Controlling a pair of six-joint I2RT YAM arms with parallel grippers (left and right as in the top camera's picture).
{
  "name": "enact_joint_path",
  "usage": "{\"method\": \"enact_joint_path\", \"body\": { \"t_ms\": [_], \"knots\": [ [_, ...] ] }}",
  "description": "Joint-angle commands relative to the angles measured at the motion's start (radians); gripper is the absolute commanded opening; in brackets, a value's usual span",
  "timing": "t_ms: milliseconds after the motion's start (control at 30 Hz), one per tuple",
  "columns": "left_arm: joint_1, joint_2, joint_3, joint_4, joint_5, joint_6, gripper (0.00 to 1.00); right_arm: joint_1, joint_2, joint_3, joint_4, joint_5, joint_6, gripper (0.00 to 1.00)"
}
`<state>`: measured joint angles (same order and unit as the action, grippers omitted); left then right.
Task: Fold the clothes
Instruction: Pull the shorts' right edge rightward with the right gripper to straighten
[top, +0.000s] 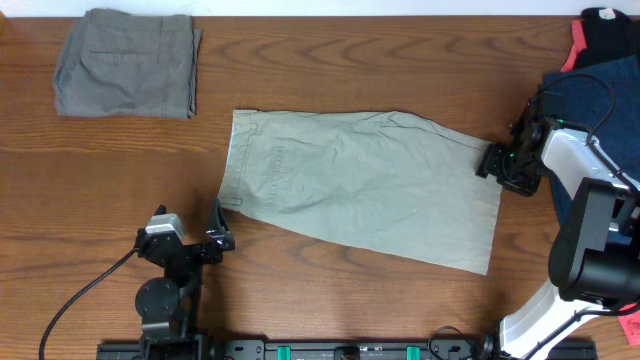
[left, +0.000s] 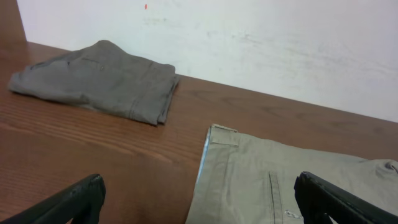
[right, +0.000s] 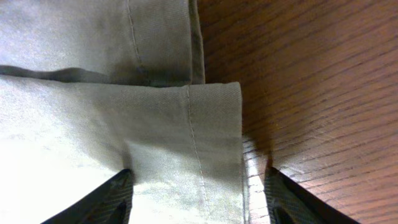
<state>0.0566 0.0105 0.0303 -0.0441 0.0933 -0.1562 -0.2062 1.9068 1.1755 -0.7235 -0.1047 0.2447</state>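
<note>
Pale khaki shorts (top: 360, 185) lie flat across the middle of the table, waistband to the left and leg hems to the right. My right gripper (top: 487, 163) is at the upper right hem. In the right wrist view it (right: 198, 177) straddles the hem corner of the shorts (right: 124, 112), one finger over cloth and the other over bare wood, with the jaws still apart. My left gripper (top: 219, 226) stands wide open just off the lower left waistband corner. The left wrist view has it (left: 199, 186) spanning the edge of the shorts (left: 280, 180), holding nothing.
Folded darker grey shorts (top: 127, 62) (left: 99, 81) sit at the back left. A pile with a navy garment (top: 600, 100) and a black and red garment (top: 605, 35) lies at the right edge behind the right arm. A white wall backs the table.
</note>
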Motion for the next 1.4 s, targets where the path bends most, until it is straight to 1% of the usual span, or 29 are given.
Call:
{"method": "enact_joint_path", "body": {
  "t_ms": [0, 67, 100, 167, 267, 300, 433, 633, 767, 900, 967, 1133, 1167, 1200, 1233, 1300, 1333, 1367],
  "knots": [
    [-0.003, -0.006, -0.026, -0.018, -0.001, 0.006, 0.98, 0.003, 0.005, -0.013, 0.008, -0.012, 0.006, 0.60],
    [-0.003, -0.006, -0.026, -0.018, -0.001, 0.006, 0.98, 0.003, 0.009, -0.013, 0.018, -0.021, 0.006, 0.47],
    [-0.003, -0.006, -0.026, -0.018, -0.001, 0.006, 0.98, 0.003, 0.010, -0.013, 0.025, -0.029, 0.005, 0.37],
    [-0.003, -0.006, -0.026, -0.018, -0.001, 0.006, 0.98, 0.005, 0.014, -0.014, 0.047, -0.040, 0.006, 0.27],
    [-0.003, -0.006, -0.026, -0.018, -0.001, 0.006, 0.98, 0.011, 0.018, -0.014, 0.089, -0.058, 0.013, 0.06],
    [-0.003, -0.006, -0.026, -0.018, -0.001, 0.006, 0.98, 0.015, 0.020, -0.014, 0.105, -0.058, 0.014, 0.01],
    [-0.003, -0.006, -0.026, -0.018, -0.001, 0.006, 0.98, 0.033, 0.026, -0.014, 0.169, -0.057, 0.021, 0.01],
    [-0.003, -0.006, -0.026, -0.018, -0.001, 0.006, 0.98, 0.035, 0.029, -0.014, 0.314, -0.032, 0.020, 0.01],
    [-0.003, -0.006, -0.026, -0.018, -0.001, 0.006, 0.98, 0.035, 0.029, -0.013, 0.365, -0.023, 0.020, 0.01],
    [-0.003, -0.006, -0.026, -0.018, -0.001, 0.006, 0.98, 0.034, 0.029, -0.002, 0.380, 0.008, 0.017, 0.01],
    [-0.003, -0.006, -0.026, -0.018, -0.001, 0.006, 0.98, 0.032, 0.029, 0.013, 0.376, 0.020, -0.021, 0.01],
    [-0.003, -0.006, -0.026, -0.018, -0.001, 0.006, 0.98, 0.028, 0.029, 0.097, 0.269, 0.092, -0.048, 0.01],
    [-0.003, -0.006, -0.026, -0.018, -0.001, 0.006, 0.98, 0.028, 0.029, 0.121, 0.240, 0.096, -0.059, 0.05],
    [-0.003, -0.006, -0.026, -0.018, -0.001, 0.006, 0.98, 0.028, 0.029, 0.143, 0.213, 0.097, -0.068, 0.19],
    [-0.003, -0.006, -0.026, -0.018, -0.001, 0.006, 0.98, 0.028, 0.029, 0.170, 0.183, 0.097, -0.076, 0.40],
    [-0.003, -0.006, -0.026, -0.018, -0.001, 0.006, 0.98, 0.028, 0.029, 0.224, 0.125, 0.097, -0.078, 0.51],
    [-0.003, -0.006, -0.026, -0.018, -0.001, 0.006, 0.98, 0.028, 0.029, 0.260, 0.090, 0.097, -0.078, 0.60],
    [-0.003, -0.006, -0.026, -0.018, -0.001, 0.006, 0.98, 0.028, 0.029, 0.294, 0.055, 0.097, -0.078, 0.64]
  ]
}}
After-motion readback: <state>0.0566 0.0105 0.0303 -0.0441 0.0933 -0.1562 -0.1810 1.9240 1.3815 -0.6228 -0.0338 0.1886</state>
